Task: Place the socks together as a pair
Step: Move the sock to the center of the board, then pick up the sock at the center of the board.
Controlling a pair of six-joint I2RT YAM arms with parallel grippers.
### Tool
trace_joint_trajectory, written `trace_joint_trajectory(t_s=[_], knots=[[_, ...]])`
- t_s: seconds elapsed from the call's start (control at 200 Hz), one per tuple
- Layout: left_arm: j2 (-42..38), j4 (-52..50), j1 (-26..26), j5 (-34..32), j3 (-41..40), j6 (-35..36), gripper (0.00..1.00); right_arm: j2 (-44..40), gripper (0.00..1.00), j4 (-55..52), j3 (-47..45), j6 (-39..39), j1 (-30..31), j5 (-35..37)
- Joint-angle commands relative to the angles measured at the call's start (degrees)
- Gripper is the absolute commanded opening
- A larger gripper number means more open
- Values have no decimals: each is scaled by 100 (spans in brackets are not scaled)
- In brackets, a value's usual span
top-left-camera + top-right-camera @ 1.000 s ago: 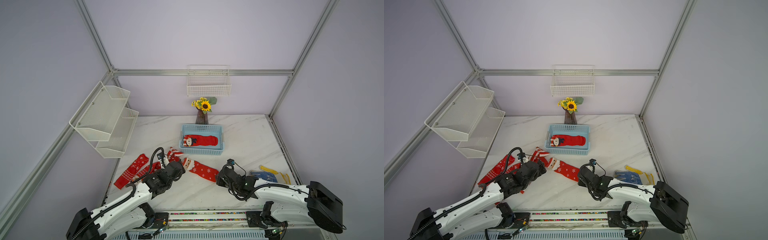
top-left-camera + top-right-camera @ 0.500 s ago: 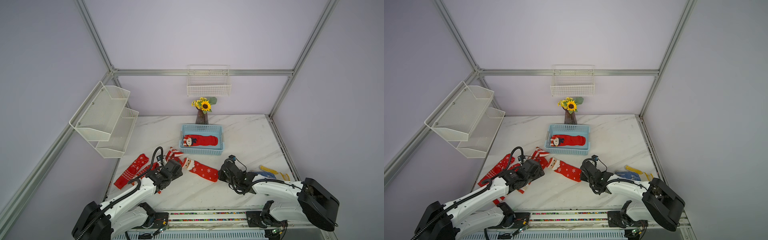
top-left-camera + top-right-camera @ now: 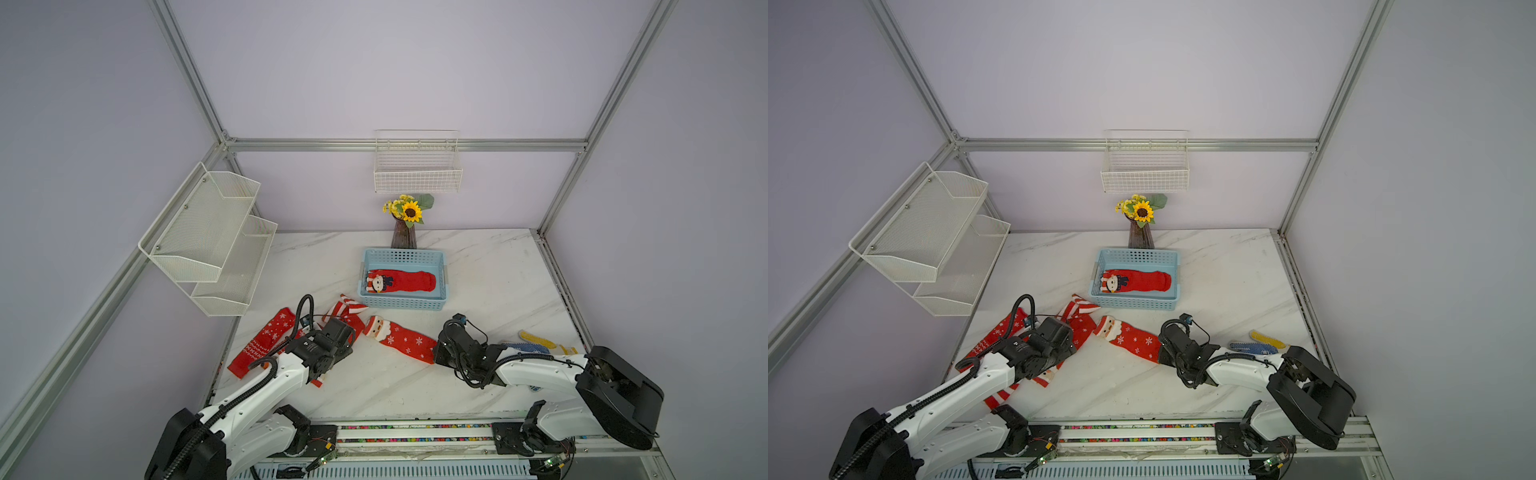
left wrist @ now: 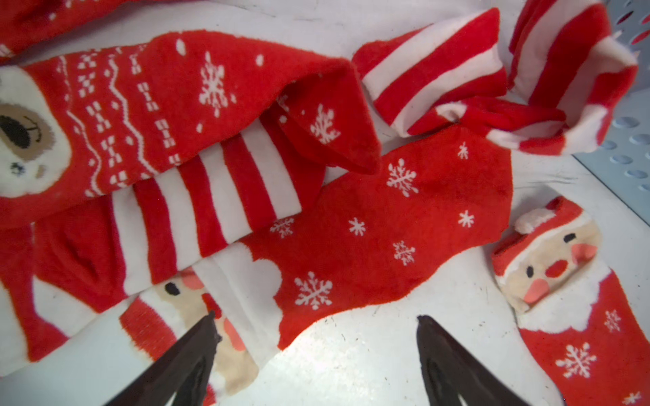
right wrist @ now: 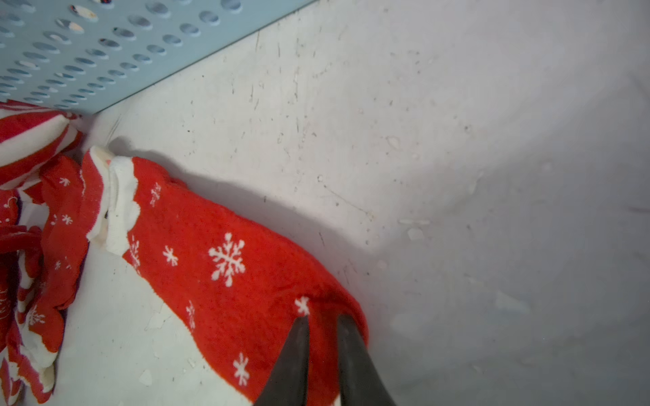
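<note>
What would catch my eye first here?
The heap of red Christmas socks at the front left of the table, under the open left hand. Beside it, the right hand pinches the end of a Santa sock. Behind, one more sock lies in a blue basket before a sunflower.

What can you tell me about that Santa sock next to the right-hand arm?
The Santa sock is fuzzy red knit dotted with white snowflakes. Its cuff end bears a Santa face with a red hat, white pompom, pink cheeks and a white beard. It lies flat and slantwise on the marble table, in front of the blue basket, with its face end close to a striped sock. The right pincer is closed on its toe end, bunching the cloth there.
</note>
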Motion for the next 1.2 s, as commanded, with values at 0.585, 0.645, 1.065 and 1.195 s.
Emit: trace_joint_trajectory(t_s=[0.585,0.645,1.065,1.195], knots=[[4,-662,268,174,-7,-738,73,-919,23,-460,168,-788,-1213,-319],[-21,-754,288,89,-24,-788,71,-1057,24,-500,196,-850,-1213,-337],[-56,-1048,807,362,-250,-1074,69,-1206,25,-683,236,-897,-1213,-324],[30,-1027,911,470,-351,-1157,67,-1172,25,-648,225,-890,-1213,-325]])
